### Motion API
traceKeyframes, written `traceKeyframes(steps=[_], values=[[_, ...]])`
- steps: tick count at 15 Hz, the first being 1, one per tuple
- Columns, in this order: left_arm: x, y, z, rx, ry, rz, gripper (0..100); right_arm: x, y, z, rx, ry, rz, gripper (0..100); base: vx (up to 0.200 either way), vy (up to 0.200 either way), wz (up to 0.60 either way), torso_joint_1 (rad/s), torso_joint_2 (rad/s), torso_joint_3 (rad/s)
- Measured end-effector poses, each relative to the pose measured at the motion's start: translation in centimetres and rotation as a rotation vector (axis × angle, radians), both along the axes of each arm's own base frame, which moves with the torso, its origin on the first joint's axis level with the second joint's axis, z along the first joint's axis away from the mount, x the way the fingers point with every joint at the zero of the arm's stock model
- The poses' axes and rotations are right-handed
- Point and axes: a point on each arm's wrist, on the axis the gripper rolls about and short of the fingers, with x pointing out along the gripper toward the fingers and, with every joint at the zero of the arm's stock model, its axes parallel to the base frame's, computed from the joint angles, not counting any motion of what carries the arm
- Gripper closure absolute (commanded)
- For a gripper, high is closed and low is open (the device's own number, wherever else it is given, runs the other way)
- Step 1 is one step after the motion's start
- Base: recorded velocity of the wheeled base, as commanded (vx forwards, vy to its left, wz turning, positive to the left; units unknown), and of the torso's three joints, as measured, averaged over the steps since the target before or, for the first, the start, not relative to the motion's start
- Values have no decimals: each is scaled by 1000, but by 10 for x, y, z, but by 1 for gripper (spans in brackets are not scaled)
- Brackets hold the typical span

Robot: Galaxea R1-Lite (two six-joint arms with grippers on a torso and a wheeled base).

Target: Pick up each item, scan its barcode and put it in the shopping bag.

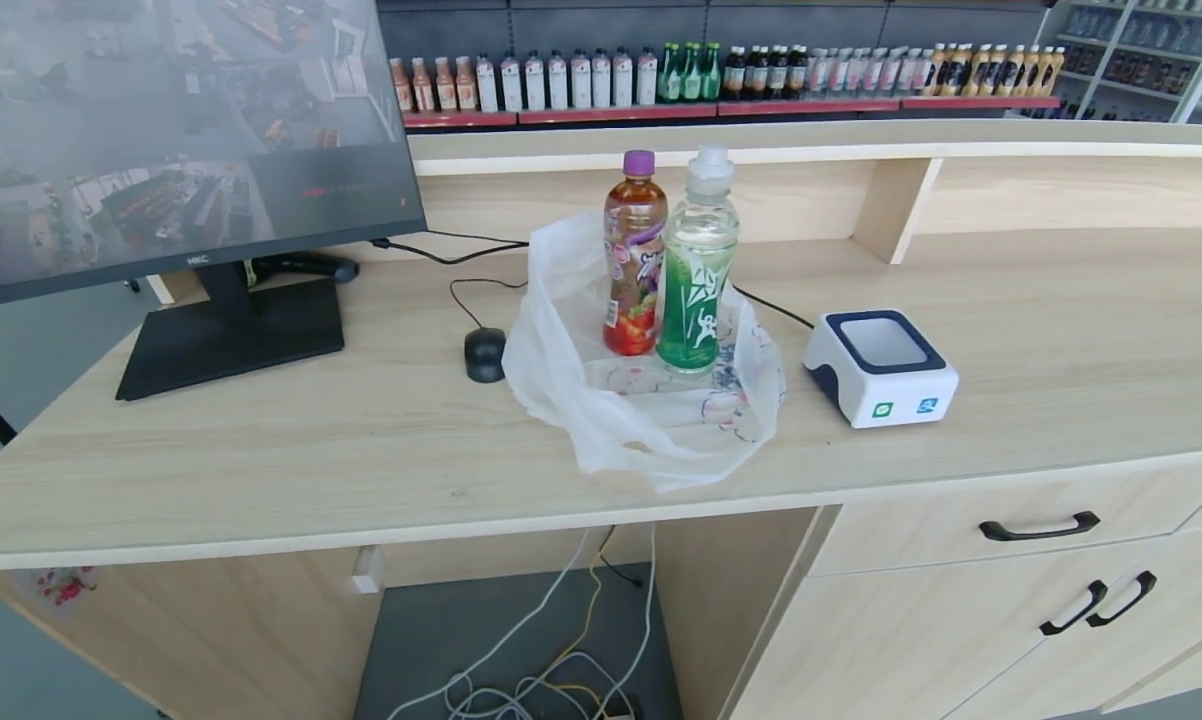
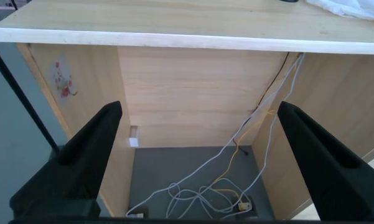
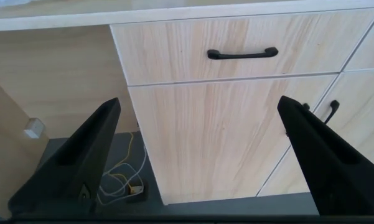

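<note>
On the wooden counter (image 1: 1061, 330) I see the purple-capped bottle (image 1: 634, 270) and the green-labelled bottle (image 1: 696, 270) upright, touching, inside the shopping bag (image 1: 561, 380), with the scanner (image 1: 879, 368) just beside it. My left gripper (image 2: 199, 106) and right gripper (image 3: 199, 102) sit in front of the countertop, spread wide, holding nothing.

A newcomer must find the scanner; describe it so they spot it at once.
On the long wooden counter, look just right of the crumpled white shopping bag at its middle. The barcode scanner sits there: the only small white box, with a dark blue rim round its top window.
</note>
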Motion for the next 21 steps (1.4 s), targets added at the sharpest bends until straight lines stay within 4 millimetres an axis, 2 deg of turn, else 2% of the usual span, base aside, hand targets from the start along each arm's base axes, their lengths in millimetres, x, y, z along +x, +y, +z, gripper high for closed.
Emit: traceKeyframes(steps=[3, 5, 21], values=[[0, 0, 0, 0, 0, 0, 0, 0, 0, 0, -2, 0, -1, 0, 0, -200, 0, 7, 5, 4], [0, 0, 0, -1, 0, 0, 0, 0, 0, 0, -8, 0, 0, 0, 0, -200, 600, -2, 5, 5], [0, 0, 0, -4, 0, 1, 0, 0, 0, 0, -1, 0, -1, 0, 0, -200, 0, 3, 3, 3]])
